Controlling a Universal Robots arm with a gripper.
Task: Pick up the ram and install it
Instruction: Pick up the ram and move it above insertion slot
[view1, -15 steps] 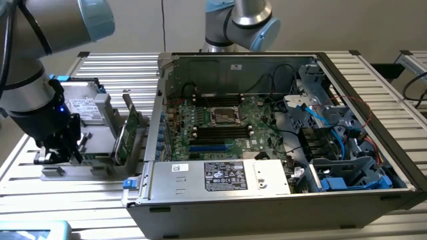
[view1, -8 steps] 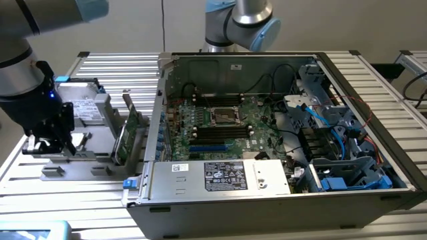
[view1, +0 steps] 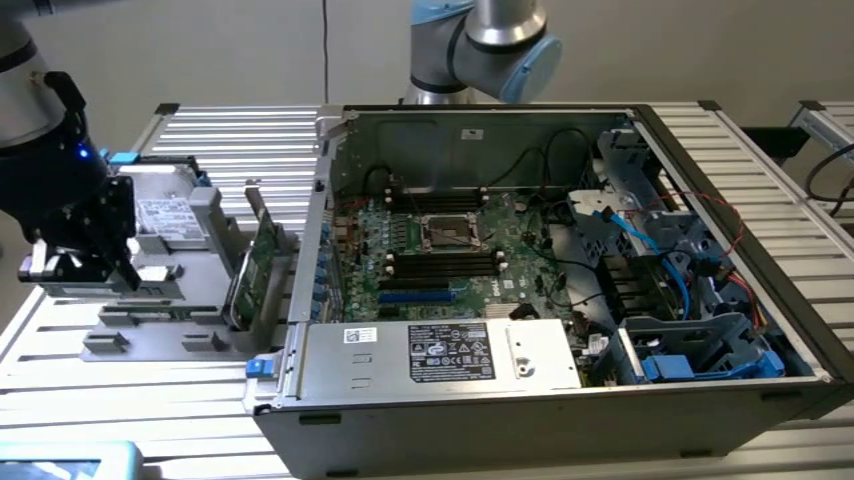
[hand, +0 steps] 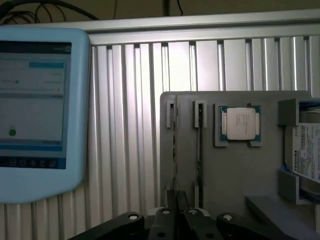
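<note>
Gripper (view1: 80, 268), fingers pressed together and holding the ram, hangs over my gray holder (hand: 235, 170); the ram (hand: 174, 150) is out of its slot. Step, as I judge: lift after pickup. Grasping calls for fingers closed on the ram's thin edge.

The arm (view1: 481, 45) bends over to the exterior view's left, its dark wrist pointing the gripper (view1: 74, 272) straight down, fingers (hand: 172, 200) pressed together.
</note>
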